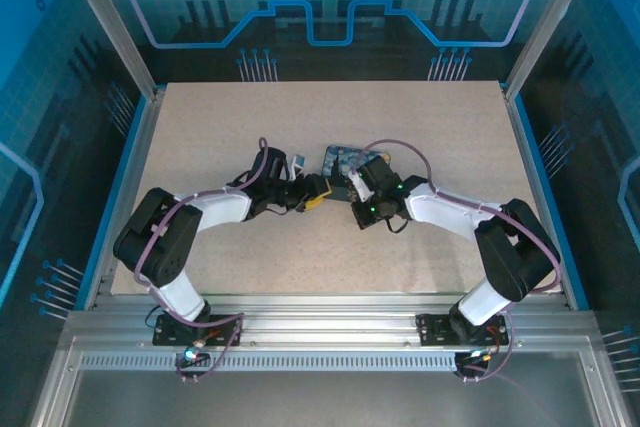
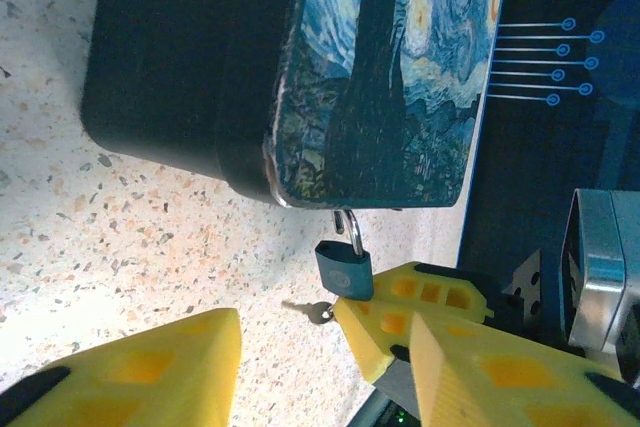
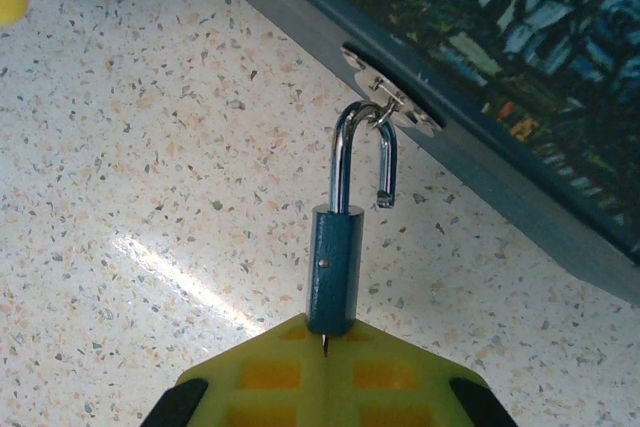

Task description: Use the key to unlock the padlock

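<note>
Right arm grips the key in the padlock (image 3: 330,267) hanging from the painted box (image 3: 520,67), with the shackle open.
The left gripper (image 2: 322,347) sits with jaws wide and holds nothing, just beside the key (image 2: 312,310), which pokes out at the padlock's bottom end. The right gripper (image 3: 325,352) has its jaws clamped on the key, just below the blue padlock body. One shackle leg is free, and the shackle hooks the box's ring above the speckled table (image 3: 150,147).

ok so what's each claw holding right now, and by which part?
Right claw grips the key at the lower end of the padlock body. Left claw is open, holding nothing; the key sticks out of the padlock.
</note>
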`<state>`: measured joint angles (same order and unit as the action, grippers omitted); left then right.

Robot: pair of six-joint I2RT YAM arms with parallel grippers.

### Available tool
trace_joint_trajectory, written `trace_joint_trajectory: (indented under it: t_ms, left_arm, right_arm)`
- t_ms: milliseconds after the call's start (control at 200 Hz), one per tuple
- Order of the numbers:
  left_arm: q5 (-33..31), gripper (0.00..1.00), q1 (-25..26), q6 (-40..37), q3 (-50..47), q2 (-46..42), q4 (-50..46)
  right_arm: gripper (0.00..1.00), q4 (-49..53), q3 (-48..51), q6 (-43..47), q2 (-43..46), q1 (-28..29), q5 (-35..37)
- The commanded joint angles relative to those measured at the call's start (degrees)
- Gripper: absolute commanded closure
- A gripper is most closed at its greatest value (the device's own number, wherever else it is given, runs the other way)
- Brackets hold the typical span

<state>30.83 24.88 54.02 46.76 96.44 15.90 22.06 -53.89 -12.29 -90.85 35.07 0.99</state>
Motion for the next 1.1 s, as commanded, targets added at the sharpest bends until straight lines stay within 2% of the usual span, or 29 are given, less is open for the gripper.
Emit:
trace_joint_trajectory:
  t_ms: [0,110,160,605,1096]
  left_arm:
    - [0.5,0.46,-0.6,-1.8,0.7,-2.0,0.2]
    - [0.9,0.35,-0.6,-2.4,1.5,-1.6,-0.3]
    - [1.5,0.34,-0.6,-2.6,2.0,-1.2,-0.5]
    - [0.4,0.38,-0.6,-2.7,8.3,3.5,-1.4]
    - [-1.0,0.39,-0.6,-3.1,9.4,5.8,-0.7]
  right_arm:
    - [1.0,2.0,-2.3,2.1,1.1,-0.3,-0.7]
    - [1.0,2.1,-2.6,3.1,0.9,-0.3,-0.9]
    - [1.0,1.8,-2.5,3.7,0.9,-0.1,-0.9]
    - [1.0,5.3,-5.9,10.1,-3.5,3.0,4.6]
    - [1.0,5.9,-6.4,12.3,-5.6,3.7,5.2]
